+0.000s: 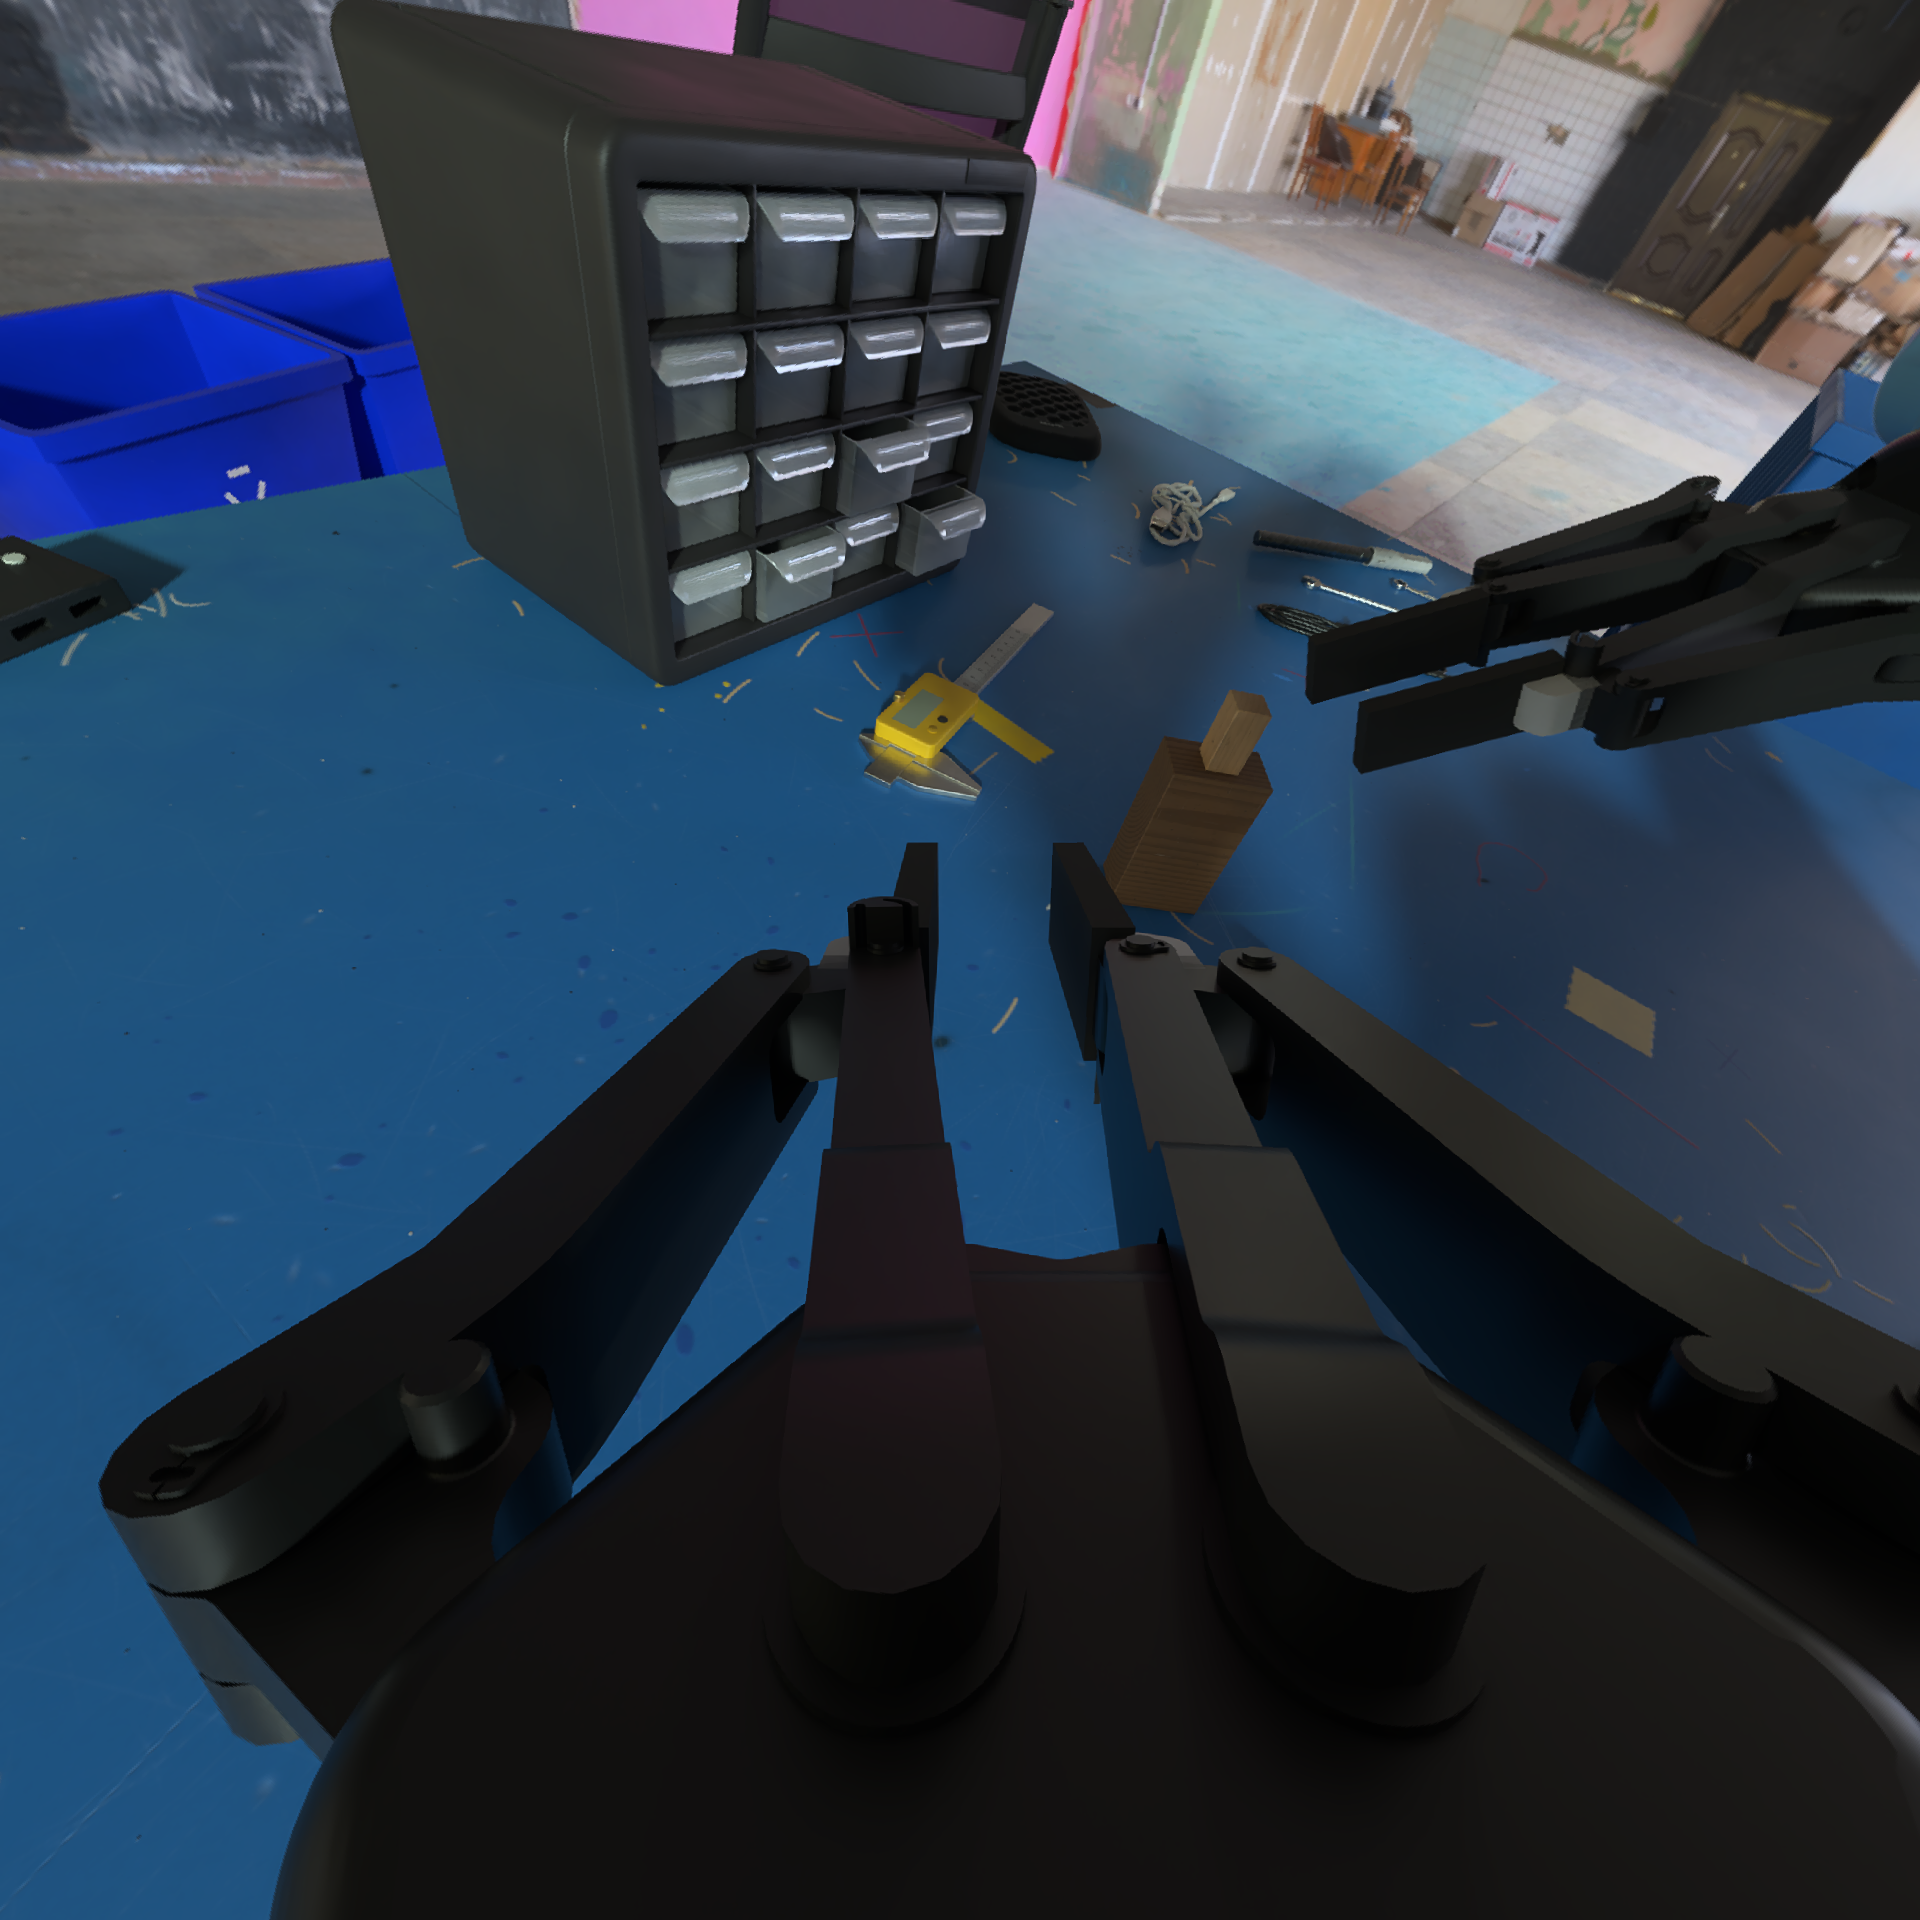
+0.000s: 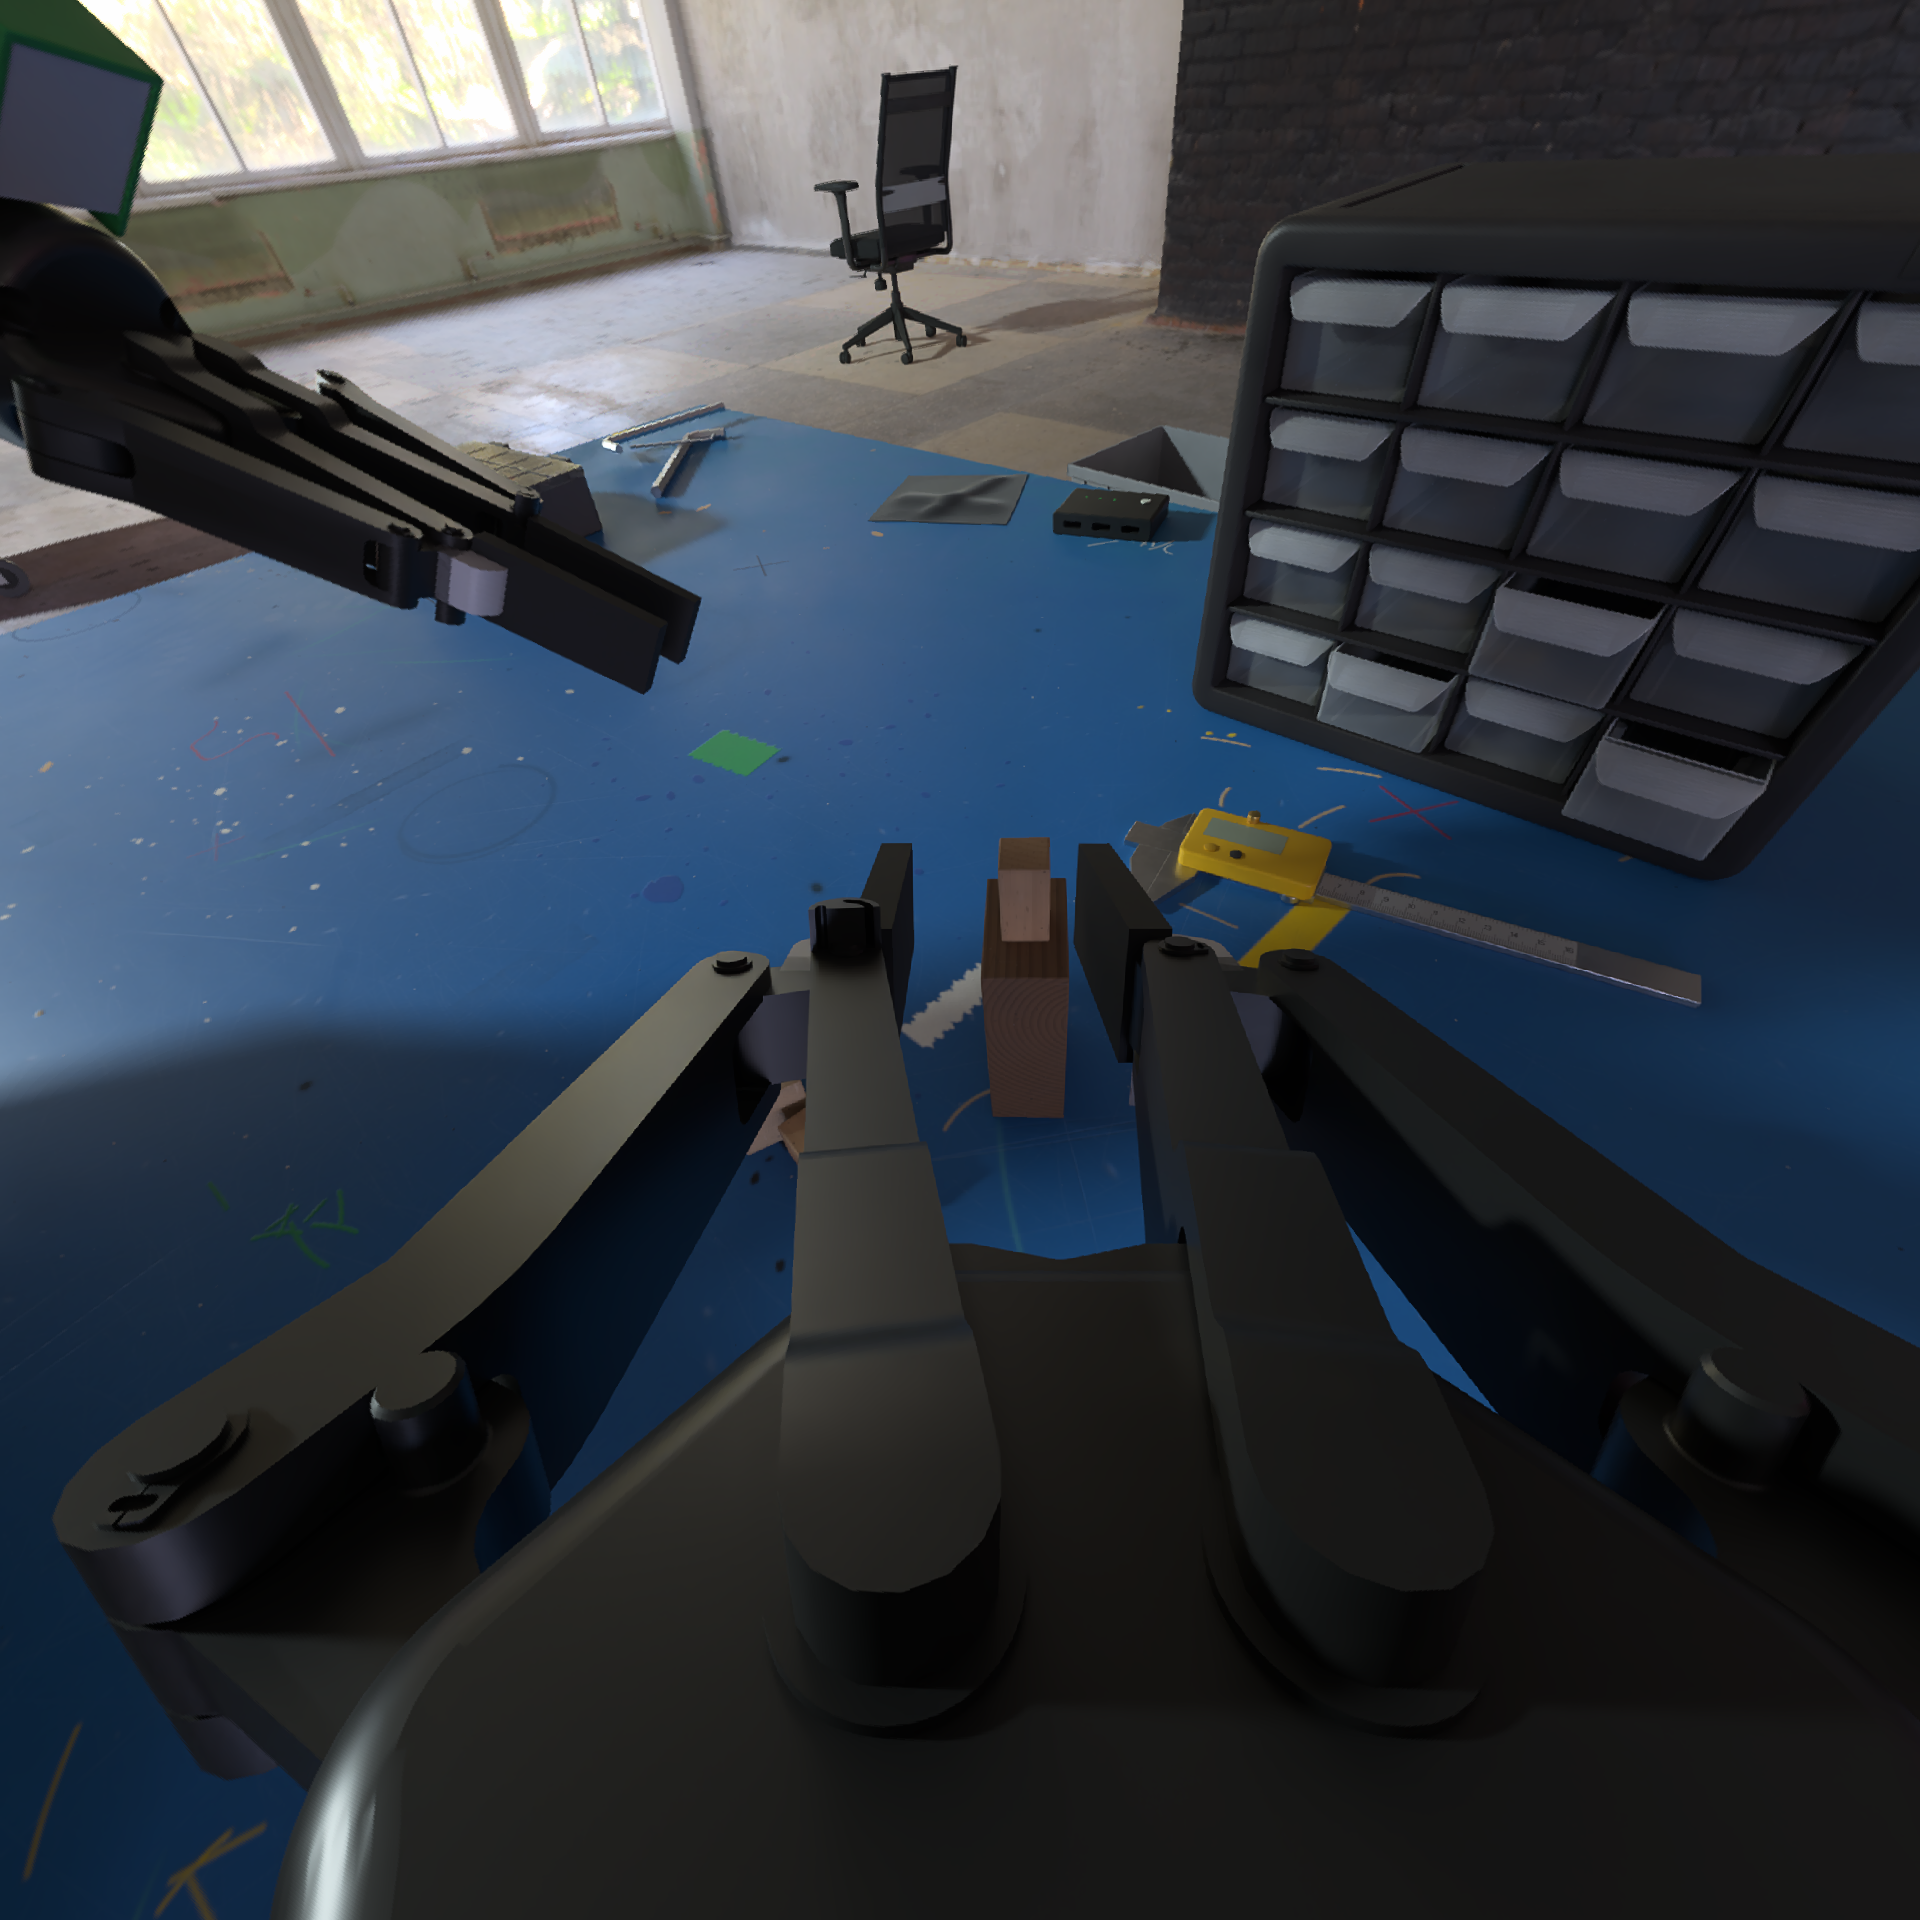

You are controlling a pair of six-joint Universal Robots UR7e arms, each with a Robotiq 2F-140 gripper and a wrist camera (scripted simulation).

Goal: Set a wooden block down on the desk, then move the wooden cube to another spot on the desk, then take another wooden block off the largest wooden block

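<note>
The largest wooden block point(image 1: 1184, 831) stands upright on the blue desk point(image 1: 416, 935), with a small pale wooden block point(image 1: 1234, 732) on top of it. My left gripper point(image 1: 997, 883) is open and empty, just left of the big block. My right gripper point(image 1: 1335, 707) hovers to the right of the stack, apart from it. In the right wrist view my right gripper point(image 2: 997, 894) is open and empty; the big block point(image 2: 1027, 1023) and the small block point(image 2: 1027, 904) show between its fingers, farther off. A small wooden piece point(image 2: 792, 1127) lies partly hidden behind its left finger. The left gripper point(image 2: 670, 649) shows at upper left.
A black drawer cabinet point(image 1: 727, 416) stands behind the stack. A yellow caliper point(image 1: 930, 727) lies between them. Blue bins point(image 1: 156, 384) sit off the desk's left. A cable point(image 1: 1179, 514), a pen point(image 1: 1340, 551) and a black box point(image 2: 1110, 514) lie farther back.
</note>
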